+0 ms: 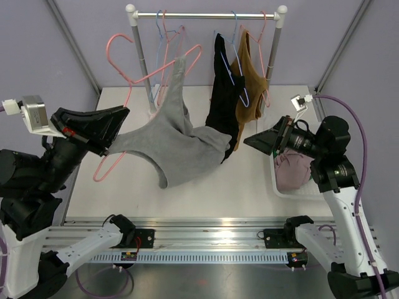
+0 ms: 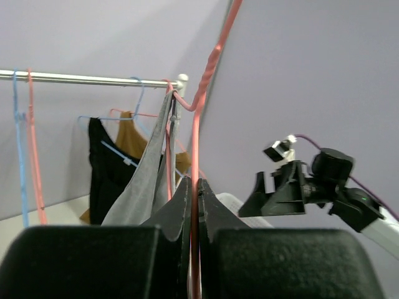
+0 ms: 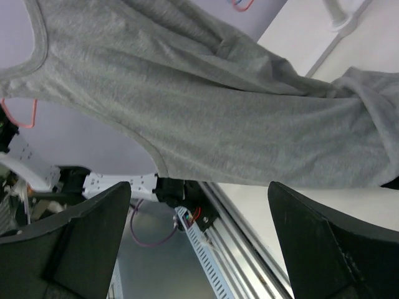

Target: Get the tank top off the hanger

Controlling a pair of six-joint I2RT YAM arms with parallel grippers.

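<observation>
We see the left end effector (image 2: 194,187) shut tight on the thin pink wire of the hanger (image 2: 215,53), holding it up over the left of the bench (image 1: 249,187); the grey top (image 1: 181,140) hangs from that hanger, one strap running up to the hanger's far arm, the body spreading right until its hem lies against the black top (image 1: 219,99) on the rail (image 1: 206,15). The right end effector (image 1: 252,140) hovers just right of the hem, fingers wide apart and gripping nothing; its wrist view shows the grey cloth in front of the gap, not yet in it.

We judge the risks so: a thin wire pinched between flat pads may twist or slip when the cloth is pulled; a pull to the right with the strap looped on would drag the hanger, not free the top; a grasp at the hem could also catch the black top and tug it off its own hanger; a shallow pinch may lose the cloth.
</observation>
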